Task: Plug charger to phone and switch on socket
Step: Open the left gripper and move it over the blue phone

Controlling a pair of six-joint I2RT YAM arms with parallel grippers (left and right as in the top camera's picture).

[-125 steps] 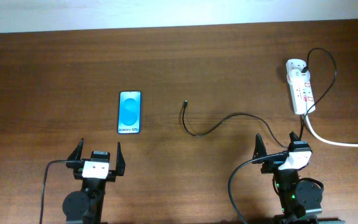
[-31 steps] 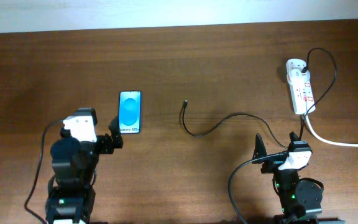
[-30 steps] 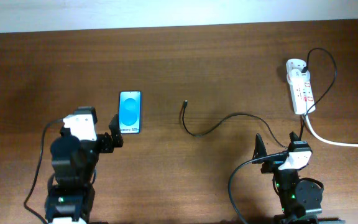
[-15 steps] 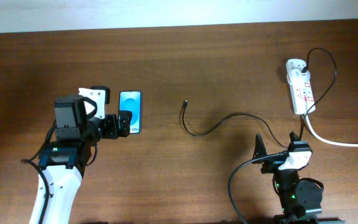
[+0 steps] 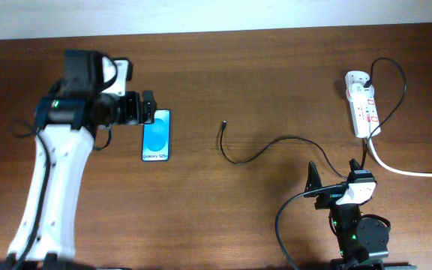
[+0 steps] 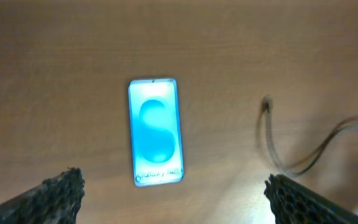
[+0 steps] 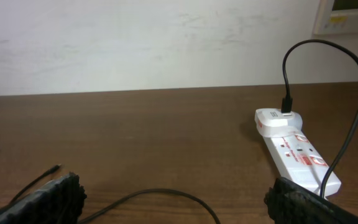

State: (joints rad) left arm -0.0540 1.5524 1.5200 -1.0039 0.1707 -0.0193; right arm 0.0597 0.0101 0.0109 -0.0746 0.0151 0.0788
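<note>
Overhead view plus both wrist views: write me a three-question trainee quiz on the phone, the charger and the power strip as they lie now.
1. True or false: the charger plug tip is seated in the phone.
2. Which gripper is at the phone? A) left gripper B) right gripper C) neither
3. Fill in: the charger cable has its other end plugged in at the white ____.

Key
1. False. The tip lies on the table, apart from the phone.
2. A. It is open.
3. power strip
</note>
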